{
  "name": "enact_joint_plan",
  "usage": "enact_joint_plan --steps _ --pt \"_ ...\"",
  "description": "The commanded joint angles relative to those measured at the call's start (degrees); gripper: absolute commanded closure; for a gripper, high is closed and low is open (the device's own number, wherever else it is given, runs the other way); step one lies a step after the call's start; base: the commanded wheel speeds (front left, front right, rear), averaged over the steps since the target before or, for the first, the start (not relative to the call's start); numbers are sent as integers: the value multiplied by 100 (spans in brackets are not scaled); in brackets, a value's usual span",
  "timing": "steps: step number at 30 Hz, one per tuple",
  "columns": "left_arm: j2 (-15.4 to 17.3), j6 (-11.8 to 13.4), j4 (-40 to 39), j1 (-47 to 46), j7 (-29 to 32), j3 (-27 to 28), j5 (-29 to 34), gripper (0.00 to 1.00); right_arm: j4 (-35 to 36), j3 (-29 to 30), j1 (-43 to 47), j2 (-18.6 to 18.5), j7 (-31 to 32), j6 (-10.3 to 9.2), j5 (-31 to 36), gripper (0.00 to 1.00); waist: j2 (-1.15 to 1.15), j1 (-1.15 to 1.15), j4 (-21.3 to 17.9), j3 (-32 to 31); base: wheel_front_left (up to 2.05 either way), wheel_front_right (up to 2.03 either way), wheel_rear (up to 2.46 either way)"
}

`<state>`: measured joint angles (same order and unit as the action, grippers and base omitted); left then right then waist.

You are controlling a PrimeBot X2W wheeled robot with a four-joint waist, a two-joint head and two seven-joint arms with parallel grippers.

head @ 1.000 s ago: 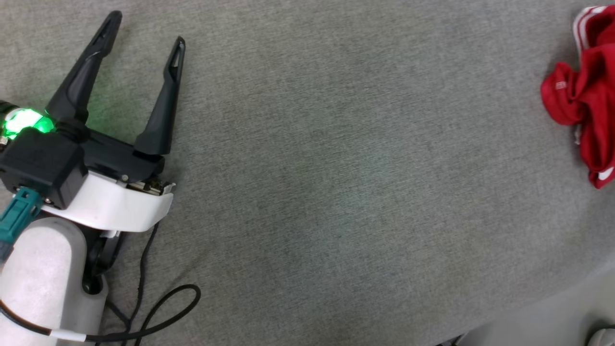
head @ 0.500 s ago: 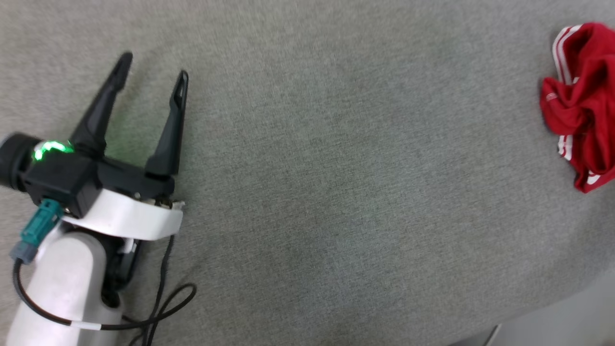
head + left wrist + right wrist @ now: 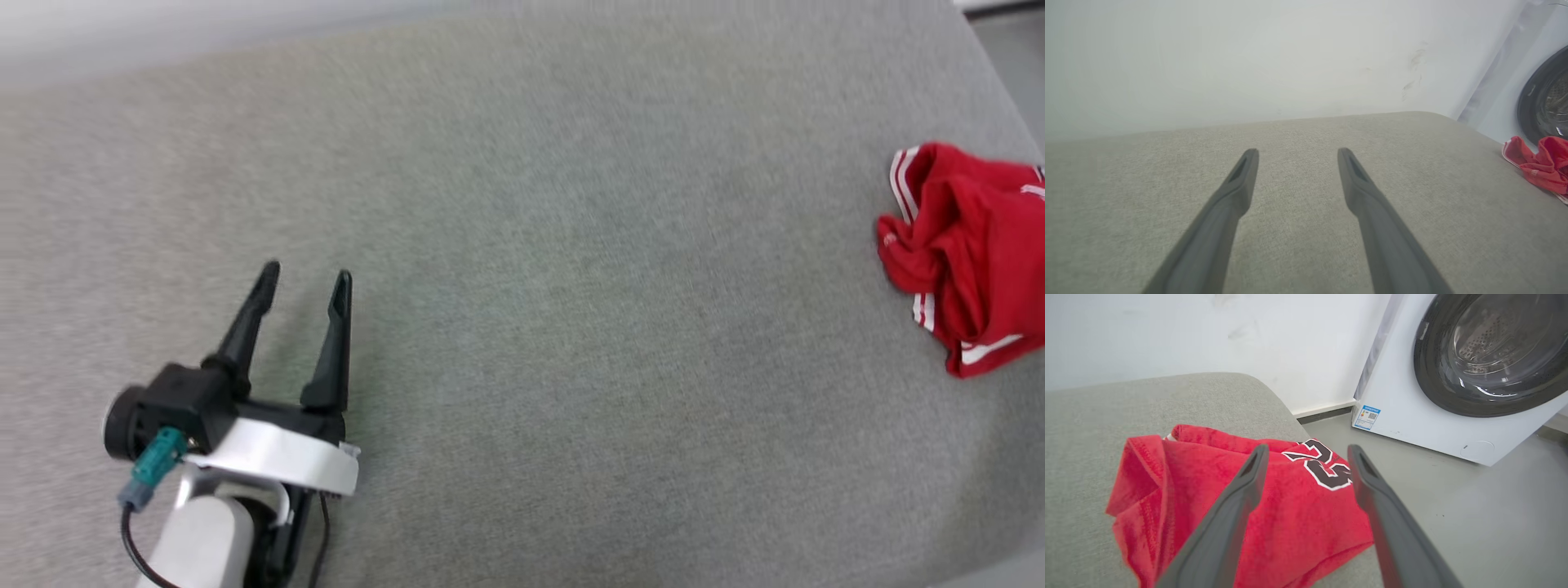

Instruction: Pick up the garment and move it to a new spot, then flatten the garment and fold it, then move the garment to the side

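The garment (image 3: pixel 971 261) is a red jersey lying crumpled at the right end of the grey cushioned surface (image 3: pixel 571 286), close to its edge. In the right wrist view the garment (image 3: pixel 1306 514) shows black white-outlined digits, and my right gripper (image 3: pixel 1307 448) hangs open just above it with nothing between its fingers. My left gripper (image 3: pixel 307 271) stands open and empty over bare fabric at the lower left, far from the shirt. The left wrist view has the left gripper (image 3: pixel 1297 151) pointing at the wall, with the garment (image 3: pixel 1541 171) at the right edge.
A white washing machine (image 3: pixel 1453 375) with its round drum opening stands on the grey floor (image 3: pixel 1474 506) just past the cushion's right end. A pale wall (image 3: pixel 1249 61) runs behind the surface. A wide stretch of fabric lies between the left gripper and the shirt.
The head camera has tilted up, so the whole picture slid down and the wall came in. My right gripper went from shut to open. The garment has settled into a lower heap.
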<state>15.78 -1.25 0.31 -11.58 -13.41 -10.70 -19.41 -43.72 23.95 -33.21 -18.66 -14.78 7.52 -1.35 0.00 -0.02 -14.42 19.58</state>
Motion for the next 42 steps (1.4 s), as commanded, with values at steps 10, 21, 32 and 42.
enact_joint_plan --steps 10,21,32,42 --pt "-278 179 393 609 -149 122 -129 0 1580 -615 1509 838 54 -7 -279 0 0 2 639 -943 0 0 0" --pt "-388 230 629 981 -185 328 -73 0 3296 -1552 2752 1338 457 -7 -390 0 0 2 989 -1369 0 0 0" --pt "-499 116 571 1176 -182 507 198 0 4649 -2222 3470 1541 880 -6 -506 0 0 2 1148 -1515 0 0 0" --pt "-667 28 414 1364 -182 553 469 0 5195 -2203 3983 1579 1132 -6 -514 0 0 2 1226 -1657 0 0 0"
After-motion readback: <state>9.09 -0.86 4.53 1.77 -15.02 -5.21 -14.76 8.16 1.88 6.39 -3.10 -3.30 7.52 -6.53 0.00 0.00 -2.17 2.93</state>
